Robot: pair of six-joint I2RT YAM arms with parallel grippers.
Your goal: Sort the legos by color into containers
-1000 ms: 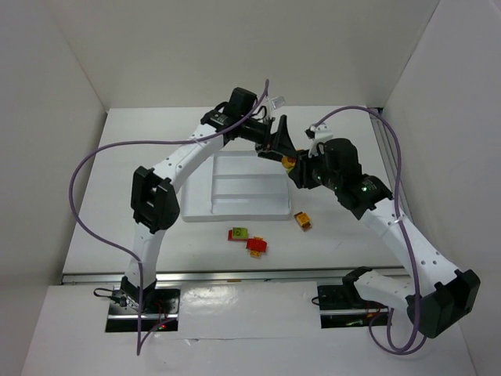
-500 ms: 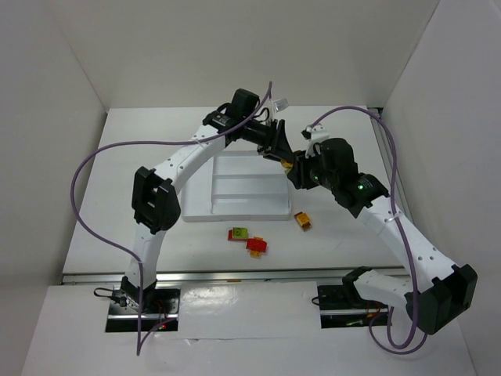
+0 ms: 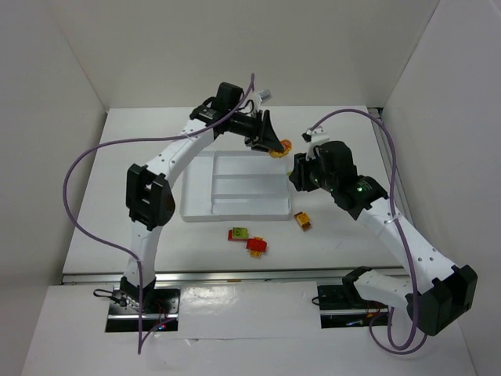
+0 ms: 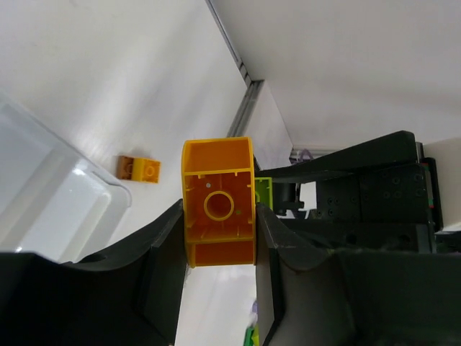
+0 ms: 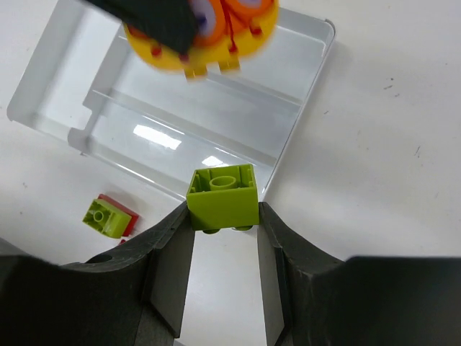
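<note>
tray (image 3: 197, 192): 1 | yellow-orange brick (image 4: 217, 204): 1 | lime green brick (image 5: 223, 196): 1 | two-colour brick pairs (image 3: 238, 233): 3

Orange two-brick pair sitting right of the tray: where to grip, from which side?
Probably straight down from above, closing across the two long flat sides of the orange pair. It lies flat on the table, apart from the tray, with room open beside both long sides.

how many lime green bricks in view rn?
2 lime green bricks. One is clamped in the right gripper above the table, beside the tray. The other sits on a red brick just outside the tray. More may be hidden behind the arms.
</note>
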